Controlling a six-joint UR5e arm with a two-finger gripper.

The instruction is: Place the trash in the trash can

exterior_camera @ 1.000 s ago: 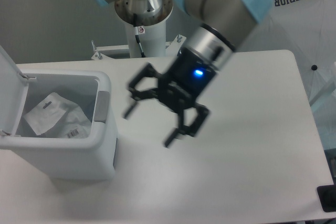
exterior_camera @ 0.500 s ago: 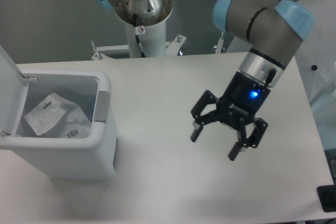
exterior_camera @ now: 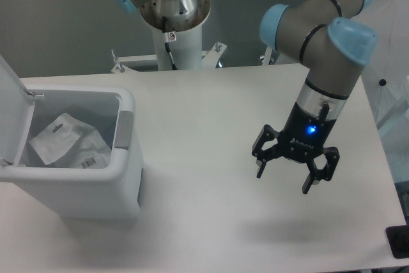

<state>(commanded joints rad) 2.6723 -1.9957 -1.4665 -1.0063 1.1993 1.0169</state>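
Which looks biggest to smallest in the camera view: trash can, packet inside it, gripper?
1. Trash can, clearly the largest.
2. Gripper, open, fingers spread above the table.
3. Packet in the can.
Gripper and packet look close in size; the gripper sits nearer the camera, so that order is unsure.

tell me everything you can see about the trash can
The trash can is a large, boxy white plastic bin with rounded edges, standing upright on the left of the table. Its hinged lid is flipped open and stands up on the left side. A grey panel sits on the right rim. Inside lies a clear-white plastic packet with a barcode sticker. The hand is well off to the right, not touching it.
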